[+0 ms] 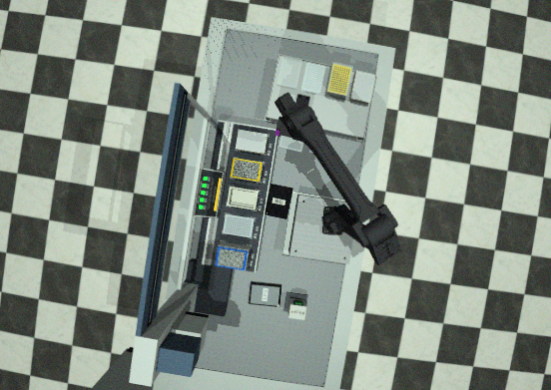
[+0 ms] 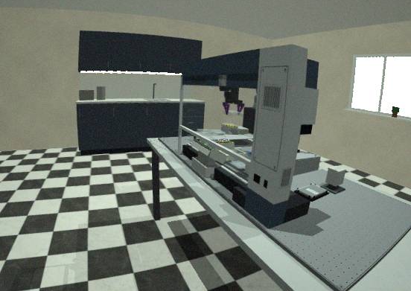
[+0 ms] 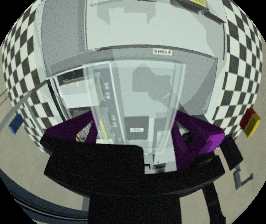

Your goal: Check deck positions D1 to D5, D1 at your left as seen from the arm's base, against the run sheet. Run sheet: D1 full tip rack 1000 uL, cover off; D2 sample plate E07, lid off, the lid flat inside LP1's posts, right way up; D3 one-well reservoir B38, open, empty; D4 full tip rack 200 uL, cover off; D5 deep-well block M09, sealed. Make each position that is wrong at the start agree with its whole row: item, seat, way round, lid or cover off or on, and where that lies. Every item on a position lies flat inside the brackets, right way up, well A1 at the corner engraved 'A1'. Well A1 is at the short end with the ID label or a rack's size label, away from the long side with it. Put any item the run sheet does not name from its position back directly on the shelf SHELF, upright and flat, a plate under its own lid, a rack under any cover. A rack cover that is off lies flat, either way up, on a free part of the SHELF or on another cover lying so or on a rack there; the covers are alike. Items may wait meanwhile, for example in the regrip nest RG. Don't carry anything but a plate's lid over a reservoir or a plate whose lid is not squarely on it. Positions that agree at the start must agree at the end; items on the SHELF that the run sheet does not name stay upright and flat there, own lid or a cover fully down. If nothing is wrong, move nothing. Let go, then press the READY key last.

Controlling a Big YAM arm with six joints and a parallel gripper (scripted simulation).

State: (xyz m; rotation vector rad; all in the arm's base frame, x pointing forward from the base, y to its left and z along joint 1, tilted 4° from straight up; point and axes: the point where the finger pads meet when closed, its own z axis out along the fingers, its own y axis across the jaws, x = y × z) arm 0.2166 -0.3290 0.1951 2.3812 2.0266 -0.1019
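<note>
My gripper [image 1: 282, 128] hangs between the deck's far end and the SHELF [image 1: 324, 89], high above the table. Its purple fingers are shut on a clear rack cover [image 3: 140, 106], held level; the gripper also shows in the exterior view [image 2: 233, 110]. On the deck lie a blue-rimmed tip rack [image 1: 232, 257], a plate [image 1: 238, 225], a cream reservoir [image 1: 243, 197], a yellow-rimmed tip rack [image 1: 247, 170] with no cover on it, and a pale block [image 1: 251, 142]. The SHELF label can be read.
The SHELF holds a yellow rack [image 1: 340, 79] and three pale items [image 1: 314, 77] in a row. The black nest [image 1: 279, 205] lies beside the deck. The READY key [image 1: 296, 303] and a dark tray [image 1: 265, 294] sit near the table's near end. The gantry frame [image 2: 283, 120] stands over the deck.
</note>
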